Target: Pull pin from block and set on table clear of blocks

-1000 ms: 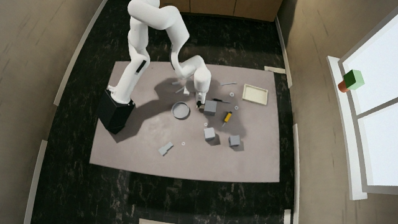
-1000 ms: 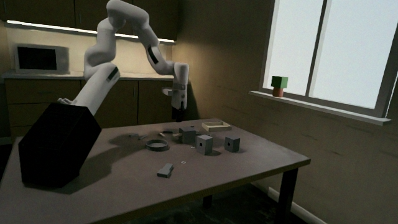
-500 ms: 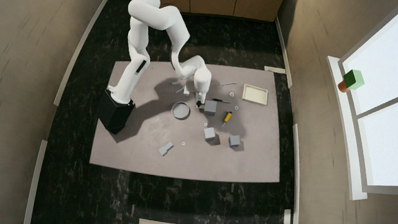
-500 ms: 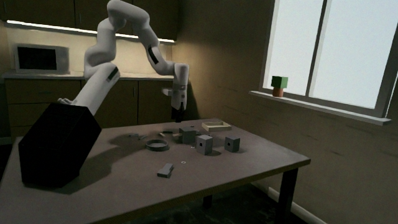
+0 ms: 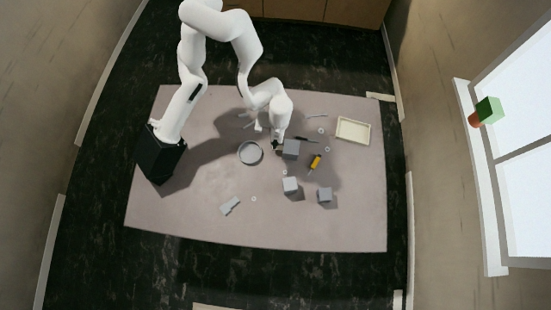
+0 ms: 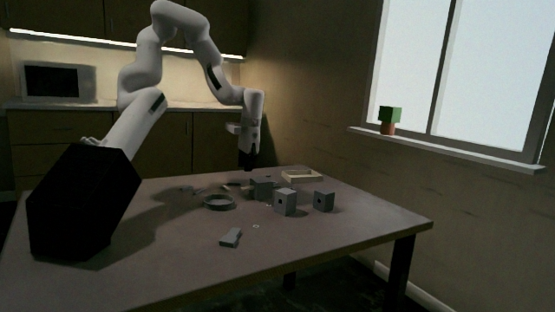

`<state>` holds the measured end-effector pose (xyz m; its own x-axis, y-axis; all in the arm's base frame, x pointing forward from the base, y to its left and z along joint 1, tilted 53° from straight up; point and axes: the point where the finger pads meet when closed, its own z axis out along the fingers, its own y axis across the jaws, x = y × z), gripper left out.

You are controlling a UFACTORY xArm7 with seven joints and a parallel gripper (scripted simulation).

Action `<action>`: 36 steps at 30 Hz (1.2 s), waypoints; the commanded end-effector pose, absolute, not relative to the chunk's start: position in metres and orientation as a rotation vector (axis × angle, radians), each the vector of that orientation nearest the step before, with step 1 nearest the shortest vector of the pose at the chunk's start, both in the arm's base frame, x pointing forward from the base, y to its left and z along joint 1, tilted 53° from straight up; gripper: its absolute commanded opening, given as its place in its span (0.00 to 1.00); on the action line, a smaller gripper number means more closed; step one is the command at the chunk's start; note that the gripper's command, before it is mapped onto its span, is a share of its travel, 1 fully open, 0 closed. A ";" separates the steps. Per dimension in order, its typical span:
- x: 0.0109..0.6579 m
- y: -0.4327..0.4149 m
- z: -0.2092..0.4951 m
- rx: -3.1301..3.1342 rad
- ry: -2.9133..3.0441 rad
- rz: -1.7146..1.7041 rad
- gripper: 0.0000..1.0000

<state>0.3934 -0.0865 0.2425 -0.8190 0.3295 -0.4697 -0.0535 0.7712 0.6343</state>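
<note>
Three grey blocks stand on the table. The largest block (image 5: 291,149) (image 6: 261,188) is nearest the arm. In the exterior view a short pale pin (image 6: 246,188) seems to stick out of its left side; from above the gripper hides it. My gripper (image 5: 274,145) (image 6: 248,165) points down, just left of this block and a little above the pin. Its fingers stand partly open with nothing between them. Two smaller blocks (image 5: 289,184) (image 5: 325,195) stand nearer the front, each with an empty dark hole showing in the exterior view (image 6: 284,201) (image 6: 323,200).
A grey ring dish (image 5: 250,152) lies left of the gripper. A cream tray (image 5: 353,130) sits at the back right. A yellow-handled tool (image 5: 315,163), a dark tool (image 5: 306,139), a grey bracket (image 5: 229,205) and several small washers lie about.
</note>
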 end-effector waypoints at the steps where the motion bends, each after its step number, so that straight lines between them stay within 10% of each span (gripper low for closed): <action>1: 0.394 -0.087 0.243 0.206 2.385 0.878 0.55; 36: 0.394 -0.081 0.236 0.182 2.402 0.901 0.55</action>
